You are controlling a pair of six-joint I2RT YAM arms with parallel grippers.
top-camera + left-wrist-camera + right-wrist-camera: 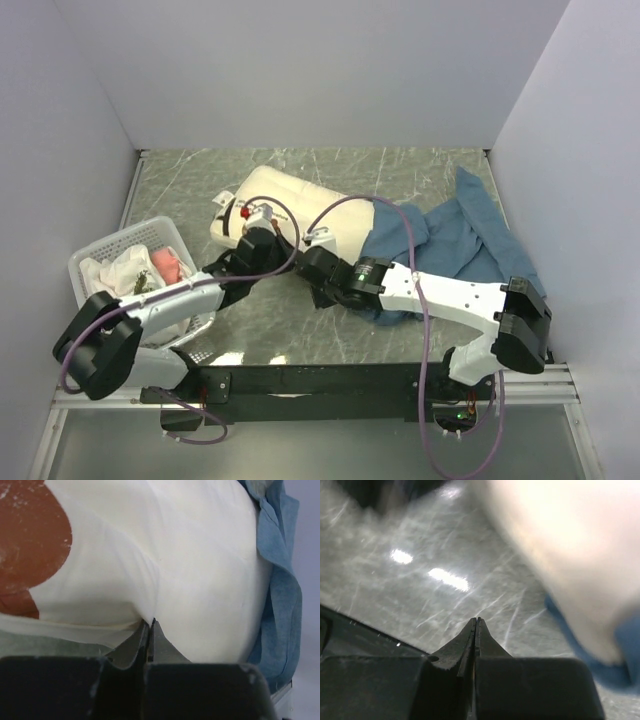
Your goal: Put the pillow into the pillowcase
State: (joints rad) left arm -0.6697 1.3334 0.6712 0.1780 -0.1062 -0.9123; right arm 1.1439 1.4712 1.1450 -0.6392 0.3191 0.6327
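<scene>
The cream-white pillow lies at the table's middle back, its right end inside the mouth of the blue pillowcase. My left gripper is at the pillow's near left part. In the left wrist view it is shut, its tips pinching a crease of the pillow cloth beside the brown bear print; the pillowcase wraps the right side. My right gripper is shut and empty well above the table, in front of the pillow; in the right wrist view it is beside the blurred pillow.
A white basket with cloths in it stands at the left, next to my left arm. The grey marbled table is boxed in by pale walls on three sides. The pillowcase spreads to the right wall.
</scene>
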